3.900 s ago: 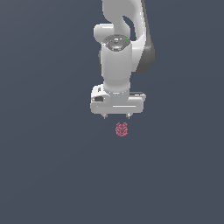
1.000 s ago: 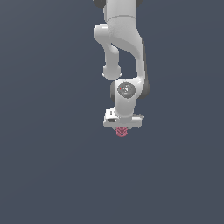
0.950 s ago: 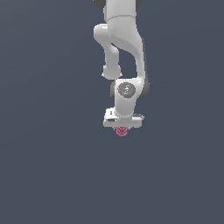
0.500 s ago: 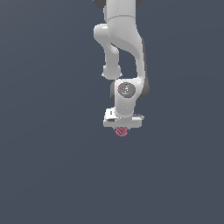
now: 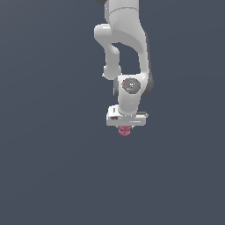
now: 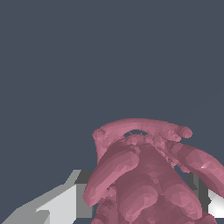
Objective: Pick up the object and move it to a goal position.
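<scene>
Pinkish-red object [image 5: 125, 130] sits directly under my wrist, clamped in my pincer [image 5: 125, 128]. Wrist view: its knobbly lobes [image 6: 148, 175] fill the space between my two fingers [image 6: 65, 203], pressed against both.

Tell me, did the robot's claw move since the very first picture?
Yes. The gripper has come down over the pink object, which sits at nearly the same spot in the exterior view.

The pinkish-red, knobbly object [image 5: 125, 130] [image 6: 148, 179] sits between the claw's [image 5: 125, 128] fingers.
</scene>
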